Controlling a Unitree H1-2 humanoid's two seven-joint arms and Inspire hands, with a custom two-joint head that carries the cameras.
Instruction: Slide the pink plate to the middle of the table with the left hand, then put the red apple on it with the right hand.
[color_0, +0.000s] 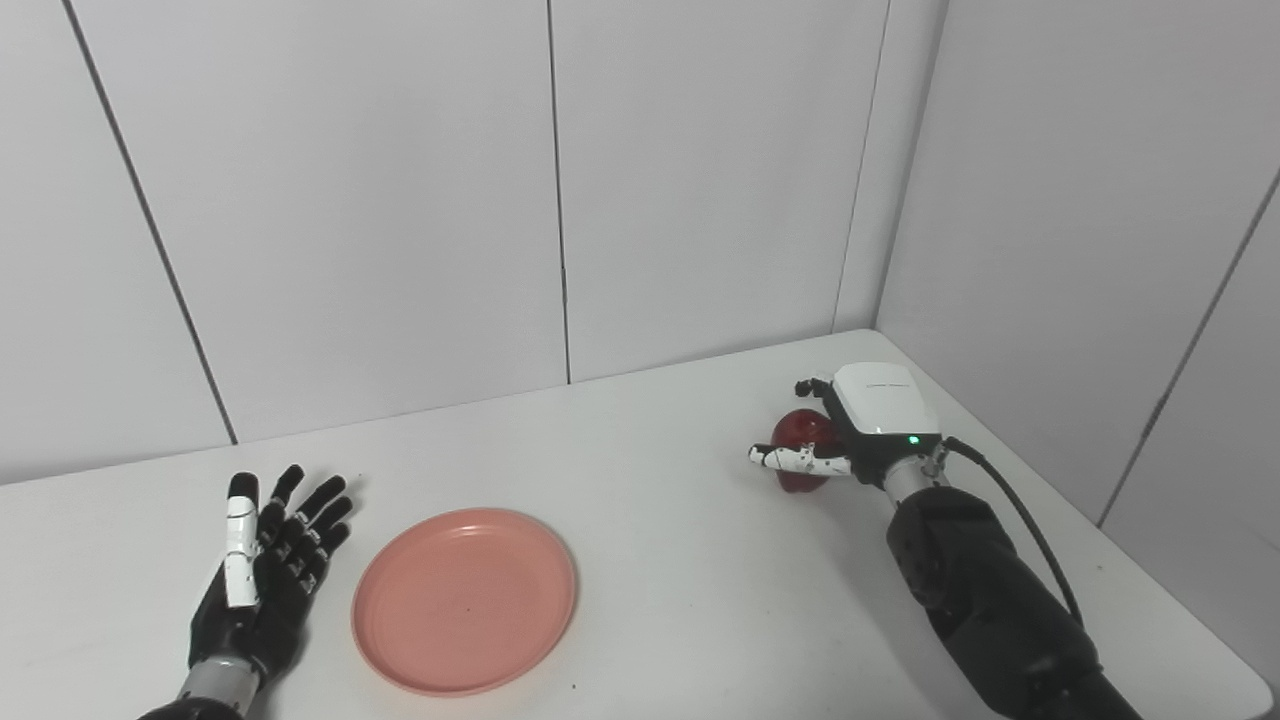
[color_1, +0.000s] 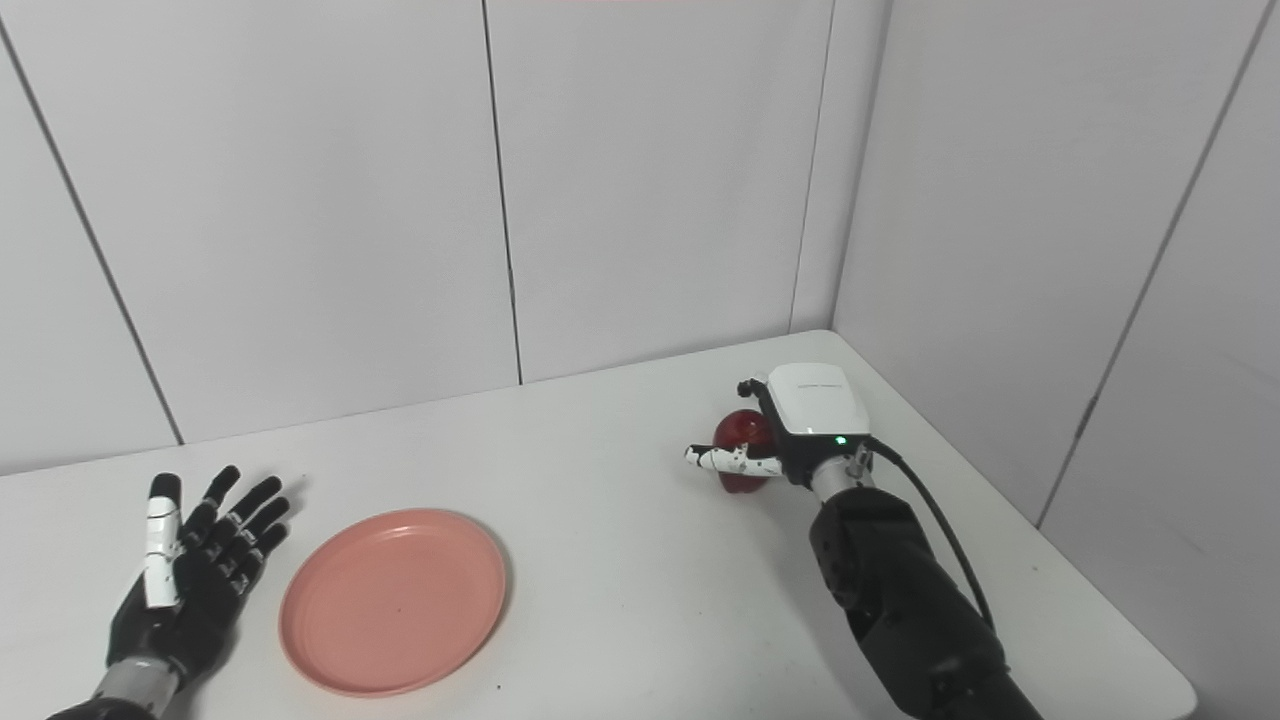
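The pink plate (color_0: 465, 600) lies flat on the white table, left of the middle and near the front edge. My left hand (color_0: 265, 570) rests just left of it, open with the palm up, fingers spread, not touching the plate. The red apple (color_0: 800, 432) sits on the table at the far right. My right hand (color_0: 870, 415) is wrapped around it: the thumb crosses the apple's front and the fingers curl over its far side. The apple still appears to rest on the table. Part of the apple is hidden by the hand.
The white table (color_0: 660, 520) is boxed in by grey wall panels at the back and on the right, close to the apple. The table's right edge (color_0: 1150, 560) runs beside my right arm.
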